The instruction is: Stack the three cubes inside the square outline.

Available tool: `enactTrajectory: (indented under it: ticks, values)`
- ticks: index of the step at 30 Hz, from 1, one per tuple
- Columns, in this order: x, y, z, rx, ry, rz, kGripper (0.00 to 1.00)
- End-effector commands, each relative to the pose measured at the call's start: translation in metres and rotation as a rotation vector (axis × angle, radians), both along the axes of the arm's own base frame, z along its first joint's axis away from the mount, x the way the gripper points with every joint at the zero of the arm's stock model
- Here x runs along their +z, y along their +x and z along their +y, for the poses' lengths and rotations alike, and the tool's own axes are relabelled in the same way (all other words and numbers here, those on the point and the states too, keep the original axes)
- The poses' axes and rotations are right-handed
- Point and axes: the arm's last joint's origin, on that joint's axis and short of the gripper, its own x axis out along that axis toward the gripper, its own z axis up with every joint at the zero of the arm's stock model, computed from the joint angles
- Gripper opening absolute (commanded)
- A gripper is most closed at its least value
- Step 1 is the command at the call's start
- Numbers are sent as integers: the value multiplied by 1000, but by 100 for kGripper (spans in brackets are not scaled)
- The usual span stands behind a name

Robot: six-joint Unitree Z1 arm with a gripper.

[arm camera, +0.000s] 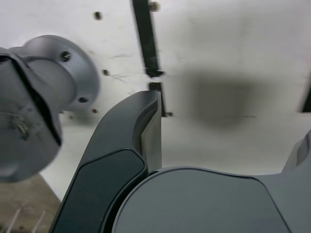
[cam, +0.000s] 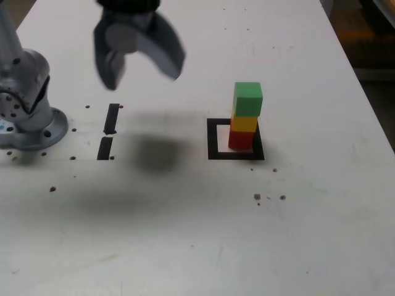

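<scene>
green (cam: 248,99), yellow (cam: 244,123), red cubes (cam: 241,139) stack upright, long axis vertical; gripper (cam: 143,73) fingers wide apart.

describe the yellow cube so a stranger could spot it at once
On the pale table, toward the exterior view's right, a black square outline surrounds the foot of a three-cube stack. The yellow cube is the middle one, with the green cube above and the red cube below.
</scene>
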Motion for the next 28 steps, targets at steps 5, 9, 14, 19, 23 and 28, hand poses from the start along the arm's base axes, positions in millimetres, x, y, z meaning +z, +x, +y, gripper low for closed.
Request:
enactTrajectory:
  ticks: [5,9,14,19,23,28]
  values:
    - [-29,-30,2,-7,4,95,100]
    - [-29,-48,3,-8,15,76,100]
    - [-33,-61,9,8,32,85,100]
    - [-38,-65,11,5,25,97,100]
    - [-41,-66,11,-3,16,92,100]
    - [-46,-63,10,-14,-9,71,100]
